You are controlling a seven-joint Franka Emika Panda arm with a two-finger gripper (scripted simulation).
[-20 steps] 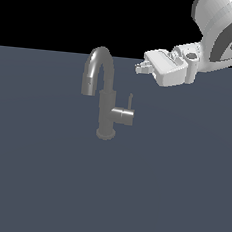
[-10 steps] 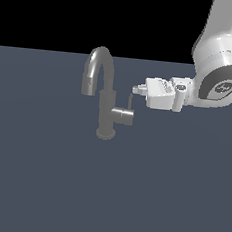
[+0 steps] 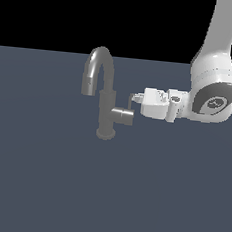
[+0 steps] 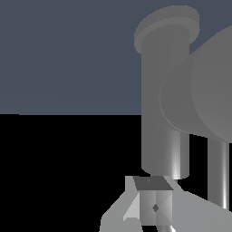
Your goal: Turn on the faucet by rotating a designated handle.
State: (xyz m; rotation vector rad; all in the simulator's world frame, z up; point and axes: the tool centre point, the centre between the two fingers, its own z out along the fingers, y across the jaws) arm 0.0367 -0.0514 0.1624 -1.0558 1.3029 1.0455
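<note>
The grey faucet (image 3: 106, 112) stands on the dark floor, its arched spout (image 3: 98, 61) curving toward the exterior view's left. The handle (image 3: 123, 116) is a short stub sticking out toward the exterior view's right, with a thin lever rod (image 3: 131, 104) rising from its end. My gripper (image 3: 136, 97) reaches in level from the exterior view's right, with its tips at the top of the rod; contact cannot be made out. In the wrist view the fingers (image 4: 153, 203) appear pressed together with nothing between them, close to the faucet column (image 4: 164, 104) and the handle (image 4: 213, 86).
The white arm (image 3: 210, 92) comes down from the upper part of the exterior view's right. A flat dark grey floor (image 3: 56, 182) spreads around the faucet base (image 3: 105, 133).
The gripper has come down and moved toward the exterior view's left, from above and well clear of the faucet to right beside the handle's lever rod. The faucet has not visibly moved.
</note>
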